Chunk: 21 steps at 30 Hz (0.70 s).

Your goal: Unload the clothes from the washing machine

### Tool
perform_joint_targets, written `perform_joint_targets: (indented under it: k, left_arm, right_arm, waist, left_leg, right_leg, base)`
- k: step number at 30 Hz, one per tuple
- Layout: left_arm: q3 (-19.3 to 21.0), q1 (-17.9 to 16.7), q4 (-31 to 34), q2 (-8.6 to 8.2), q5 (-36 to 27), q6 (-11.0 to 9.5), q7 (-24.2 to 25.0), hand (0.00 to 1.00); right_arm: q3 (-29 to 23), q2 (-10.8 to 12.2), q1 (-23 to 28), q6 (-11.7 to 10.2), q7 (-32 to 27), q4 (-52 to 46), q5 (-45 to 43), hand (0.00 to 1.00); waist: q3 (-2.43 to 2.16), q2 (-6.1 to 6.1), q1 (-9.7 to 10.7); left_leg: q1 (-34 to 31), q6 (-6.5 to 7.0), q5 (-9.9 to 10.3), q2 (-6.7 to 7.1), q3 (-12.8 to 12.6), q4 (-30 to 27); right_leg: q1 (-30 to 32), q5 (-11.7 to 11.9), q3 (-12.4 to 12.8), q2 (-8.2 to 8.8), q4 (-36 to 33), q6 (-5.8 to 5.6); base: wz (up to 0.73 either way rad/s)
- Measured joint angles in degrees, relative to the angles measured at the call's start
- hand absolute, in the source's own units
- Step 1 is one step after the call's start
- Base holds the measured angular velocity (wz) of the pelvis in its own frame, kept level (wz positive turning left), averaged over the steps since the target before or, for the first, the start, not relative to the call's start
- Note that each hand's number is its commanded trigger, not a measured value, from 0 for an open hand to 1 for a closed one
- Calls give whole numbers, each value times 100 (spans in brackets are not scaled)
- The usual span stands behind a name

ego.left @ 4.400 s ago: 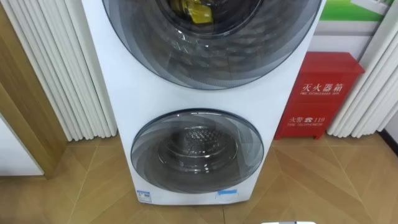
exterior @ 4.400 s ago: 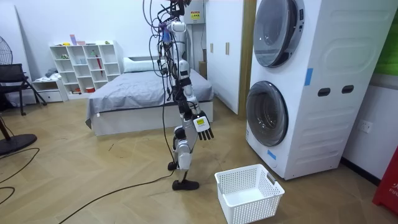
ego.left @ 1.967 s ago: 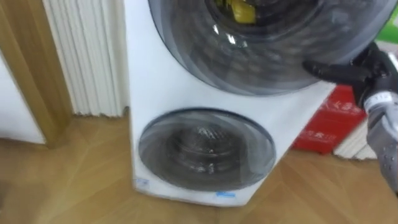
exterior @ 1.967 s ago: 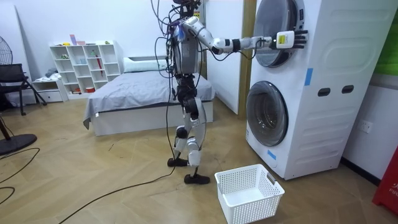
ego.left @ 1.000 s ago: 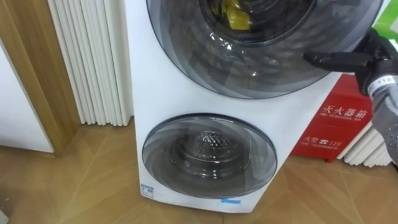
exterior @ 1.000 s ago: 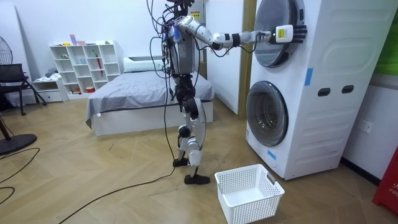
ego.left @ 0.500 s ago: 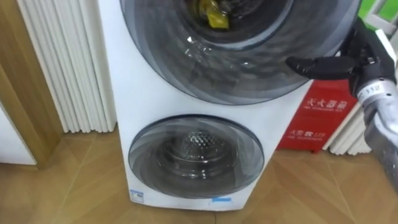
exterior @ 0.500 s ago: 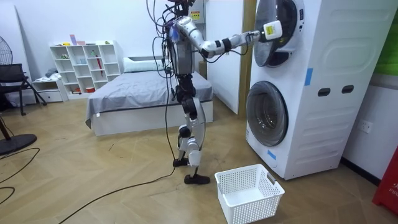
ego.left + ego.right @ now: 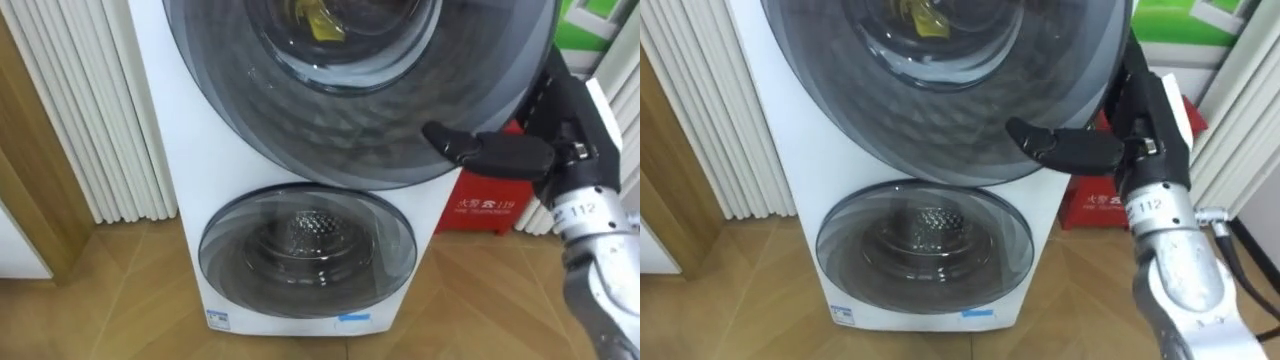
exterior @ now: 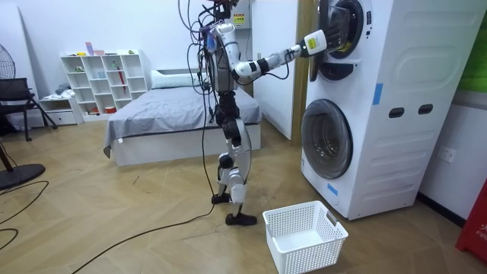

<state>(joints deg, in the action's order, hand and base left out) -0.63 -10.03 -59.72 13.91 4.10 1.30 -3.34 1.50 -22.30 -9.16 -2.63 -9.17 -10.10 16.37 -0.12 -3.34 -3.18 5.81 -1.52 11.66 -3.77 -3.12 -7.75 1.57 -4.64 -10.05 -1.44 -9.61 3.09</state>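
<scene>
Washer door (image 9: pixel 350 125), right hand (image 9: pixel 572 150) fingers (image 9: pixel 490 152) at its rim, shows yellow clothes (image 9: pixel 318 18) up-left.

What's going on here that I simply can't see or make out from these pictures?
- Right hand: how its fingers sit. Eye views; its far side is behind the upper door's rim.
- Yellow cloth in the upper drum: what it is. Eye views; cut off by the top edge, dimmed by dark glass.
- How far that door stands open: room view, too small.
- Lower drum: its contents. Eye views; glare on the glass.
</scene>
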Motion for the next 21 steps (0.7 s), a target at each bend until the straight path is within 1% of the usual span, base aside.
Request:
perform_joint_targets:
  k: [4,6,8,9,11,15,19,21]
  left_arm:
    - [-4,-76,-29,-11,2,2,-1,0]
    - [-3,-77,-147,-44,3,6,-7,0]
    - [-4,-88,-195,-73,4,14,-6,0]
    - [-4,-96,-195,-101,4,16,-5,0]
    - [-4,-63,-194,-134,2,16,-2,0]
    - [-9,48,-222,-138,-9,7,1,0]
    - [-13,57,-225,-138,-8,0,2,0]
    - [-14,13,-220,-136,-4,-2,-11,0]
  right_arm:
    - [16,16,315,13,159,-41,-273,0]
    - [13,23,482,20,204,-157,-278,0]
    - [9,32,547,26,247,-257,-241,0]
    - [9,32,569,35,291,-301,-221,0]
    - [19,36,601,62,324,-379,-234,0]
    - [22,57,612,78,441,-390,-265,0]
    - [22,126,612,78,493,-423,-282,0]
    - [22,140,611,79,595,-486,-220,0]
  waist:
    - [-2,1,-3]
    - [-2,5,0]
    - [0,11,11]
    - [9,28,10]
    - [12,52,19]
    - [19,62,35]
    - [21,64,73]
    - [21,72,96]
  left_leg:
    - [2,1,0,2,0,0]
    - [16,1,1,5,-8,4]
    - [46,-1,3,4,-29,11]
    - [86,-3,9,1,-80,16]
    - [104,-3,14,0,-117,15]
    - [174,1,22,-3,-148,38]
    - [174,4,42,-10,-155,39]
    - [175,-5,67,-36,-224,31]
  right_leg:
    - [1,-12,-3,2,7,-7]
    - [-6,-29,-7,8,0,-13]
    - [-18,-35,13,2,-3,-12]
    - [-45,-37,44,-4,-2,-13]
    - [-57,-39,56,-2,-3,-16]
    - [-103,-42,74,-8,-9,-18]
    - [-101,-43,90,-23,-13,-20]
    - [-75,-45,189,-68,-18,-19]
  base:
    - [0]
    - [0]
    - [-4]
    - [-9]
    - [-6]
    - [-2]
    - [-1]
    - [-14]
